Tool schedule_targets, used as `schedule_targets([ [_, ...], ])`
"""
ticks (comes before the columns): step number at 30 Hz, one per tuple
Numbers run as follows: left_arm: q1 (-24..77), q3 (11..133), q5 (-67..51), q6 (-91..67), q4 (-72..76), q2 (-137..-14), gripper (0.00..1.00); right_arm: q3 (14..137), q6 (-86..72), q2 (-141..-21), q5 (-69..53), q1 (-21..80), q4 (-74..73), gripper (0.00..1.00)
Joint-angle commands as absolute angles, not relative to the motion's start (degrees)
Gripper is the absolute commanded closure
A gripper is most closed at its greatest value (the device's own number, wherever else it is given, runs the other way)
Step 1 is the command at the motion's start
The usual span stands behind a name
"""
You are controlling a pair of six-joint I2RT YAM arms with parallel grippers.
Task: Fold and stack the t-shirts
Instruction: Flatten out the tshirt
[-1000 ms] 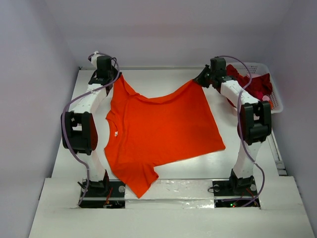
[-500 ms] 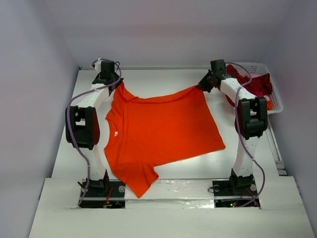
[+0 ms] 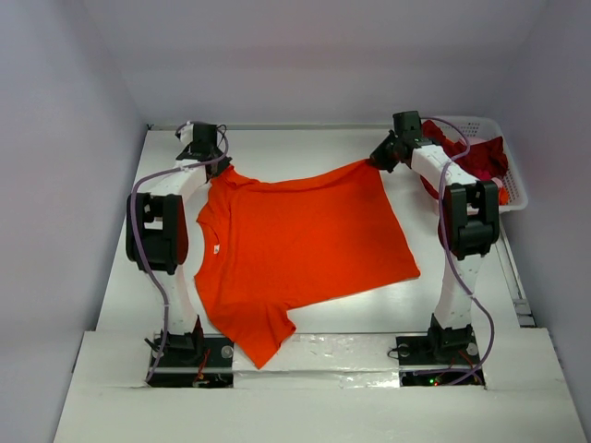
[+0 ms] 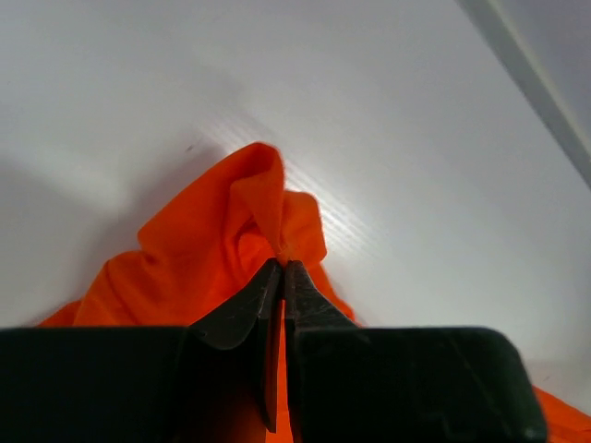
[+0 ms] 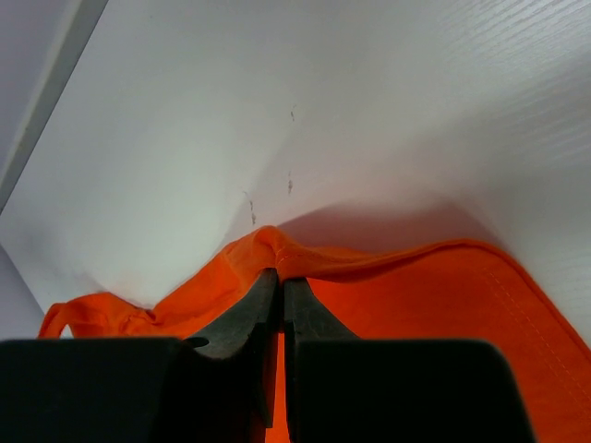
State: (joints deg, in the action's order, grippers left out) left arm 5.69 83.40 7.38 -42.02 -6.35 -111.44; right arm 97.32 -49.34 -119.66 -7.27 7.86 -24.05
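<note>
Two grippers: left gripper (image 4: 283, 265) and right gripper (image 5: 280, 275), each clamped on a far corner of orange t-shirt (image 3: 305, 245).
Surface: white table (image 3: 305, 143), shirt spread across its middle.
Far right: white basket (image 3: 515, 189) holding crimson t-shirt (image 3: 482, 159).
Room: pale walls (image 3: 323, 55).

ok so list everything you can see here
orange t-shirt: 1, bright orange, spread flat across the middle of the table
dark red t-shirt: 1, dark crimson, crumpled inside the basket
basket: 1, white plastic lattice, far right corner of the table
table: 1, white, under everything
left gripper: 1, black, shut on the far left end of the orange t-shirt
right gripper: 1, black, shut on the far right corner of the orange t-shirt
</note>
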Motion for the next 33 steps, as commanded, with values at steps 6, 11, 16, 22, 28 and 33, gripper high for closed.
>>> schedule_targets([
  [6, 5.8, 81.0, 11.2, -41.8, -9.7, -103.8, 1.0, 97.3, -49.7, -118.5, -5.2, 7.8, -25.2, 1.0],
  [11, 5.8, 79.6, 12.9, -43.0, -12.0, -101.7, 1.0, 96.8, -50.4, -117.5, -2.9, 7.8, -26.9, 1.0],
  [16, 5.8, 79.6, 13.1, -42.9, -13.8, -99.7, 1.0, 95.3, -51.2, -116.1, -0.2, 7.2, -28.5, 1.0],
  [22, 5.8, 81.6, 15.7, -42.5, -18.3, -99.7, 1.0, 94.6, -53.0, -114.5, 4.6, 6.7, -30.9, 1.0],
  [28, 5.8, 80.2, 16.7, -42.5, -19.2, -97.8, 1.0, 93.3, -54.1, -113.3, 6.2, 5.5, -31.5, 1.0],
  [33, 5.8, 79.5, 15.8, -42.7, -19.5, -96.9, 1.0, 93.1, -54.1, -114.5, 3.4, 3.8, -31.4, 1.0],
])
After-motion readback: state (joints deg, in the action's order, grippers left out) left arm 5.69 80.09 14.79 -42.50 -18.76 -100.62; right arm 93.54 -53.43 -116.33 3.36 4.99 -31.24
